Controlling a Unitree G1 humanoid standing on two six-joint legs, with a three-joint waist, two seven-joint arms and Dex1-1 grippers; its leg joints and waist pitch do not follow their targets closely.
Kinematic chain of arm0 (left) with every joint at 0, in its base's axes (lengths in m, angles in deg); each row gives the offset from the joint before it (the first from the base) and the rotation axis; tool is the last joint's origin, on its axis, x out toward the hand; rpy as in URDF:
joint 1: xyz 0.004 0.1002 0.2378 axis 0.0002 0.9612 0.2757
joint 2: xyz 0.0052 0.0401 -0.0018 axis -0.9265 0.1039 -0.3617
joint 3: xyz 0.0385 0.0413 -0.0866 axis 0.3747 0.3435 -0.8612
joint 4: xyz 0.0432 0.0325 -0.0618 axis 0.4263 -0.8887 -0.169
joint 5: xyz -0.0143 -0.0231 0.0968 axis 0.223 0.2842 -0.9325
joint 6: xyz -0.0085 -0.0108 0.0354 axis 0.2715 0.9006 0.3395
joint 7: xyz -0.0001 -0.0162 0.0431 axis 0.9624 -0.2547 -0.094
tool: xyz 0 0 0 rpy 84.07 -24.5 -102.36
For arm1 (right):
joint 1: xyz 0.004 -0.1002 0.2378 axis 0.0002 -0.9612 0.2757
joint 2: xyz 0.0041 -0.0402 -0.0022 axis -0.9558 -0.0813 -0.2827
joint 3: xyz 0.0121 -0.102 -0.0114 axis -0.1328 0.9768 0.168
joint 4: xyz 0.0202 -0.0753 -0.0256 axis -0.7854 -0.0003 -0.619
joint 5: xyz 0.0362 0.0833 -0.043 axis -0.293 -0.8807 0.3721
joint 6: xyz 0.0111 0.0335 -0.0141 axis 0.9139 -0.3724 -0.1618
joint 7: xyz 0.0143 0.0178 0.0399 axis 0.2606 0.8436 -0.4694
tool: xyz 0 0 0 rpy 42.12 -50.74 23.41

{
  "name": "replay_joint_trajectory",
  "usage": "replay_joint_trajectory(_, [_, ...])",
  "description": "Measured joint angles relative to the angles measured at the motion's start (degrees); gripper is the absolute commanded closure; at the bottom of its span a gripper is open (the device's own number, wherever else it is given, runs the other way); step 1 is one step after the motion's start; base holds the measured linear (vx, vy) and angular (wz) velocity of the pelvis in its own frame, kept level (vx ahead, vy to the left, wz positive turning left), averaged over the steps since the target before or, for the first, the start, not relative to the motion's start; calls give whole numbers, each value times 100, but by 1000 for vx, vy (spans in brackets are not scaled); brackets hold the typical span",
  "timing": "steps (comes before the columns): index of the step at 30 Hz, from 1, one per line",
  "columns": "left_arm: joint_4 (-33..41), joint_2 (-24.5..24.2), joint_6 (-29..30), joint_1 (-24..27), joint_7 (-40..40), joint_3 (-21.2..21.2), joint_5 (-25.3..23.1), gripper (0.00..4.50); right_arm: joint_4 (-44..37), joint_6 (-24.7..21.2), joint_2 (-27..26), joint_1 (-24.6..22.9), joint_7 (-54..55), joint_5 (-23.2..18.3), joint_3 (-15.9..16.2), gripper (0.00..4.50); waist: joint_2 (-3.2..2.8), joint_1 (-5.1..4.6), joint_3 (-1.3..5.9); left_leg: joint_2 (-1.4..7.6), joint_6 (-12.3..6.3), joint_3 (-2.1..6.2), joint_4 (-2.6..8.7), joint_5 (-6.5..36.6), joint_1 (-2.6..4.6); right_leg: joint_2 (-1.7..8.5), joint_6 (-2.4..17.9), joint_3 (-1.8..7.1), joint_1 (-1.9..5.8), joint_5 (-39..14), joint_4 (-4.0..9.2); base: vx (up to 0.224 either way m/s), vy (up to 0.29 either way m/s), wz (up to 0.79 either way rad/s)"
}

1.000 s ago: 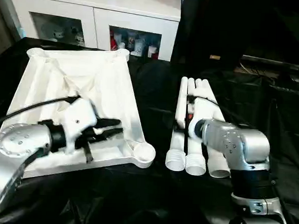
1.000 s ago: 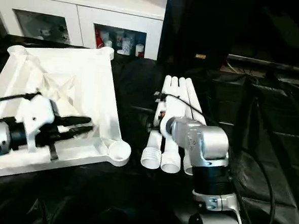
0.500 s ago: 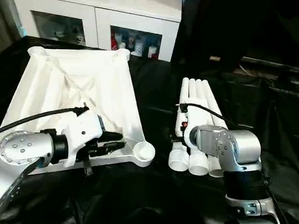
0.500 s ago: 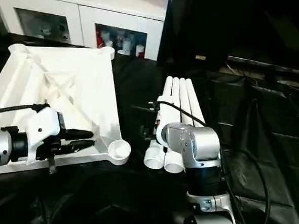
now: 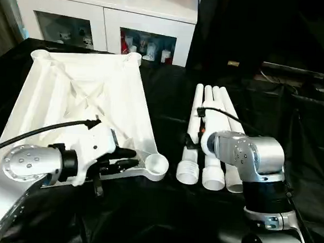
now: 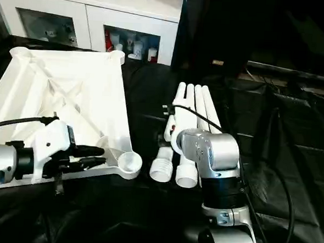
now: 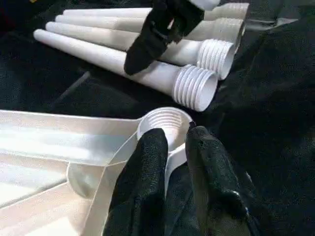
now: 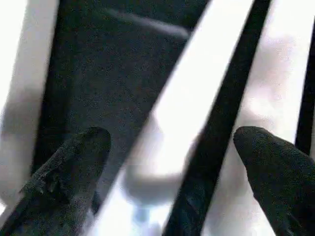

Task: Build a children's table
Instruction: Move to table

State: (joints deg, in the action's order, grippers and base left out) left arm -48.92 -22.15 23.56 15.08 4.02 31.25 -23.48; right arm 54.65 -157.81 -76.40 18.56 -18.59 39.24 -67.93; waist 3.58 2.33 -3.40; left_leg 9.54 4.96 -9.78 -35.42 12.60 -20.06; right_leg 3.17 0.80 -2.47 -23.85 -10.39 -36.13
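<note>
A humanoid robot readies a children's table for its legs: the white table top (image 5: pixel 80 103) lies upside down on black cloth, ribbed underside up, while the four tapered legs (image 5: pixel 210 135) rest side by side just to its right, threaded ends toward the robot; none is yet fitted. Over the last second the left gripper (image 5: pixel 128 158) has edged a little lower and closer to the top's near right corner; its black fingers (image 7: pixel 147 162) are now by the rim beside the threaded corner socket (image 7: pixel 165 123), open just a little — whether the pads truly press the plastic is hard to tell. The right gripper (image 8: pixel 172 162) has meanwhile drawn in over the near ends of the legs; its fingers are spread wide, one either side of a white leg, nothing grasped; one dark fingertip (image 7: pixel 142 46) shows hanging above the leg nearest the socket. The meaning for the job seems plain — one arm attends to the corner while the other lines up to pick the first leg; the likely next step is closing on that leg and carrying its threaded end to the socket.
</note>
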Motion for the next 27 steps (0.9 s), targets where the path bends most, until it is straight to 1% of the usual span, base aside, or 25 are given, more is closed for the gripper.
replay_joint_trajectory(2, [-1,3,26,-43,18,23,2,356,87,33,-67,28,-2,-1,9,0,-5,-2,-1,2,1,1,0,-1,0,-1,2,-1,2,1,-3,0,0,0])
replay_joint_trajectory(4, [-17,7,34,-88,32,75,22,328,261,62,-167,119,-1,-13,-19,0,-7,-14,0,3,1,1,0,0,0,-2,7,-1,5,4,-3,0,0,0])
replay_joint_trajectory(6, [-27,28,56,-161,35,99,68,323,426,60,-224,180,-7,-27,-62,0,-7,-13,0,3,1,2,0,0,4,-2,11,-3,2,6,-3,0,0,0])
replay_joint_trajectory(7, [-27,32,62,-213,37,99,89,319,533,58,-245,202,-10,-33,-92,28,-7,-3,-1,3,1,2,0,-1,3,-2,14,-3,2,8,-3,0,0,0])
replay_joint_trajectory(10, [-30,27,66,-241,42,98,94,283,861,128,-244,244,-87,-31,-169,40,-7,17,-1,4,4,2,0,-3,0,-2,26,-2,4,16,-3,0,0,0])
replay_joint_trajectory(13, [-31,0,67,-241,68,100,86,262,1133,237,-215,293,-138,-30,-177,75,-8,21,-1,5,5,2,0,-3,0,-2,28,-3,3,17,-4,0,0,0])
replay_joint_trajectory(14, [-31,-6,73,-241,82,103,88,249,1189,253,-211,304,-147,-30,-179,82,-8,21,-1,6,5,2,0,-3,0,-2,28,-4,3,17,-4,0,0,0])
replay_joint_trajectory(15, [-31,-10,83,-241,90,108,88,249,1253,267,-208,325,-154,-30,-179,82,-8,21,-1,7,5,2,0,-3,-1,-2,29,-5,3,17,-4,0,0,0])
replay_joint_trajectory(16, [-30,-16,106,-241,90,110,92,237,1341,296,-206,339,-168,-29,-190,98,-8,21,-1,8,6,2,0,-4,-1,-2,39,-5,3,23,-4,0,0,0])
replay_joint_trajectory(18, [-30,-43,156,-240,87,116,94,229,1433,332,-206,343,-203,-26,-216,119,-6,22,0,8,6,2,0,-4,-1,-2,41,-5,3,24,-4,0,0,0])
replay_joint_trajectory(20, [-30,-60,175,-240,69,122,72,205,1564,377,-199,400,-215,-22,-252,134,0,21,3,7,5,2,0,-4,-1,-2,40,-5,5,24,-4,0,0,0])
replay_joint_trajectory(23, [-31,-134,274,-240,-10,161,-34,192,1776,475,-224,485,-197,-25,-400,163,5,17,6,8,5,2,0,-4,0,-2,38,-5,8,23,-4,0,0,0])
replay_joint_trajectory(24, [-32,-137,299,-241,-30,166,-48,185,1795,488,-224,485,-194,-26,-429,171,5,18,7,8,5,2,0,-4,0,-2,25,-6,9,15,-4,0,0,0])
replay_joint_trajectory(25, [-32,-137,324,-240,-46,169,-56,160,1820,514,-224,485,-172,-25,-457,187,7,18,8,8,4,2,0,-4,1,-2,21,-6,9,13,-4,0,0,0])
replay_joint_trajectory(26, [-32,-133,337,-240,-66,171,-62,154,1848,550,-229,485,-144,-25,-479,197,5,20,7,8,4,2,0,-3,1,-2,21,-6,11,13,-4,0,0,0])
replay_joint_trajectory(27, [-33,-124,342,-241,-96,172,-73,154,1863,572,-236,485,-127,-26,-511,197,6,19,7,8,3,2,0,-3,2,-2,21,-6,10,13,-4,0,0,0])
